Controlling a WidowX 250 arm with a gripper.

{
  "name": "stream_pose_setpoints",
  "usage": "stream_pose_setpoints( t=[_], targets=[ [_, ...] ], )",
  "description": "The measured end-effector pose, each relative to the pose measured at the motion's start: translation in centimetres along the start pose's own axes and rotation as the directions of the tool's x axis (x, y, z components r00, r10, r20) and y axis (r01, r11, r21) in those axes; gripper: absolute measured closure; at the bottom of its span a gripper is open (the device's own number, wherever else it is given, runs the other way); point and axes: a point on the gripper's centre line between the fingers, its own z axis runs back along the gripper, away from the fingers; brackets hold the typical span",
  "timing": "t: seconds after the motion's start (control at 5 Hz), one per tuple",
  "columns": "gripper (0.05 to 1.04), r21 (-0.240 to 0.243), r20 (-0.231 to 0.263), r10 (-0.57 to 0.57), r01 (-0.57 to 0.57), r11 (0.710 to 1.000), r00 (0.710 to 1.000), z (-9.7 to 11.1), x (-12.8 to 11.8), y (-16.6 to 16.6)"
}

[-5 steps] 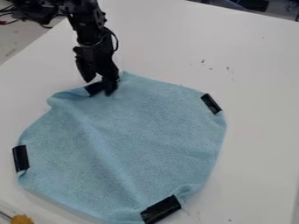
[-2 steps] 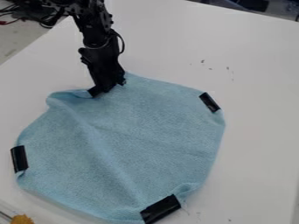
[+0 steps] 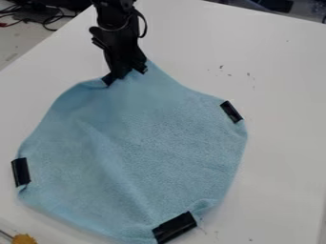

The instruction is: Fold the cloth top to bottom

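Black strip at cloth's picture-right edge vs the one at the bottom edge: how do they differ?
Tilt: the right strip slants down to the right; the bottom strip slants up to the right.
Apparent size: the right strip looks smaller, the bottom strip larger.
Shared: both black, oblong, on the rim of the blue cloth.

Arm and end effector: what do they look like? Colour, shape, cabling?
Arm: matte-looking black, chunky and jointed, with a thin pale curved line near the wrist. Black cable loops out beside it. End effector: also black, angular, narrowing downward.
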Motion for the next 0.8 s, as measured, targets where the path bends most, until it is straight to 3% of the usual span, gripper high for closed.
stream_pose_setpoints(
  t=[0.2, 0.4, 0.6, 0.8],
  targets=[
    [1.0, -0.01, 0.017, -0.011, 0.011, 1.0, 1.0, 2.5, 0.2, -2.1],
    [1.0, -0.075, -0.02, -0.005, 0.003, 0.997, 1.0, 4.7, -2.4, -6.1],
    [1.0, -0.165, -0.086, 0.015, -0.029, 0.986, 0.996, 6.3, -6.5, -11.0],
    [1.0, -0.245, -0.115, 0.04, -0.068, 0.967, 0.993, 7.8, -10.6, -15.4]
  ],
)
